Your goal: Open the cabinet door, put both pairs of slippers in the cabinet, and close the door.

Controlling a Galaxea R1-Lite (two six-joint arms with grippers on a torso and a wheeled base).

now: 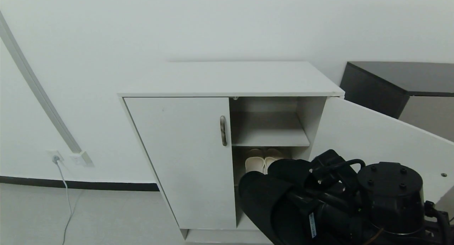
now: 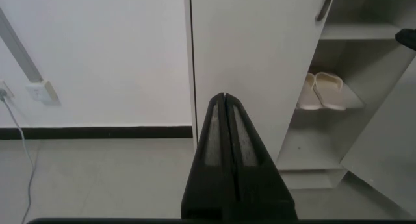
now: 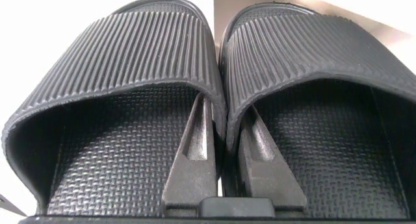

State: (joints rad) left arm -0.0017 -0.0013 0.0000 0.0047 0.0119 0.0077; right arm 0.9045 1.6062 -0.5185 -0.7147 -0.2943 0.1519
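Head view: socket [image 1: 55, 155] left of cabinet [image 1: 230, 78]

White slippers [image 2: 320, 91] inside open cabinet [image 2: 253, 55]

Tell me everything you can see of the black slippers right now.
The black slippers are a pair of slides lying side by side, made of a matte, rubbery-looking material, with wide ribbed straps and nubbed footbeds. The right hand holds them with one finger inside each slipper, pinching the two adjoining strap walls together. In the head view they sit low before the cabinet's open compartment, toes toward it, not yet inside.
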